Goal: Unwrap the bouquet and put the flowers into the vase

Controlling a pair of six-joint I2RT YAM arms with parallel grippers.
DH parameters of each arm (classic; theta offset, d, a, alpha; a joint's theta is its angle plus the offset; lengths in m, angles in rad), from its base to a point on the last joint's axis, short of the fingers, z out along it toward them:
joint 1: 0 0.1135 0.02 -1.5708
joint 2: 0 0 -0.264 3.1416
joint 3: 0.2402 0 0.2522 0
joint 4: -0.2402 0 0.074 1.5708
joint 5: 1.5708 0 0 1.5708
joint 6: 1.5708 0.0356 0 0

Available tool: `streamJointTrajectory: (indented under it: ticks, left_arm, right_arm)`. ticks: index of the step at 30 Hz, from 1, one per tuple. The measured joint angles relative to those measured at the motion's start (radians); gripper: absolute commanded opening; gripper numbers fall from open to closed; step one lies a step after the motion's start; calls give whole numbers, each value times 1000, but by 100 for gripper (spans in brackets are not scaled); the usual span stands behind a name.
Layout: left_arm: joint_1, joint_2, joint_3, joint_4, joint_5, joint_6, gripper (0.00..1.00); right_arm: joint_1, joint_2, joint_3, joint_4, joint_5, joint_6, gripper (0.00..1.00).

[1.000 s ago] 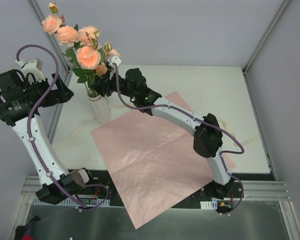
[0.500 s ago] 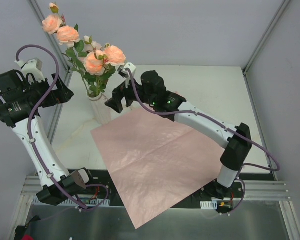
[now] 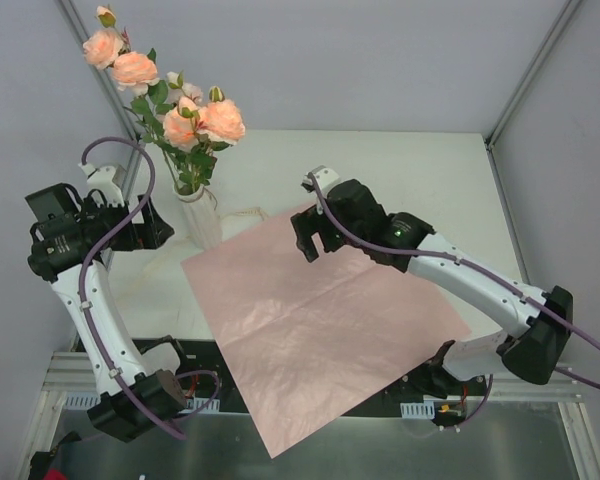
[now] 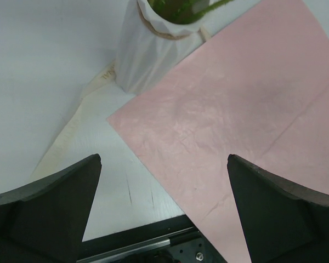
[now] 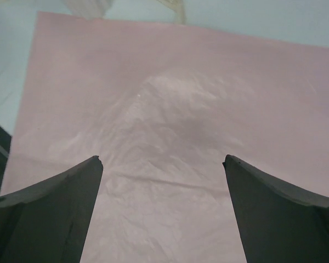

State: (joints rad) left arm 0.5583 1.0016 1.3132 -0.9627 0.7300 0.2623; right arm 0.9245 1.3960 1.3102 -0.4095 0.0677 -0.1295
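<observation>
With the peach-pink, green-leaved roses standing in the small whitish ribbed vase by the surface's left edge and the pink paper sheet flat toward its near edge, the left gripper and right gripper hang wide and empty, the job seemingly done. Only the top view shows blooms; the left wrist view adds a pale strip, perhaps ribbon, beside the vase.
</observation>
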Motion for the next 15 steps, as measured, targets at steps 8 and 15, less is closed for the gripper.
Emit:
streamJointTrajectory:
  ticks: [8, 15]
  left_arm:
    - [0, -61, -142, 5, 50, 95, 99]
    - [0, -70, -215, 13, 55, 106, 99]
  right_arm:
    - [-7, -126, -48, -192, 229, 77, 96]
    - [-18, -178, -92, -248, 265, 100, 96]
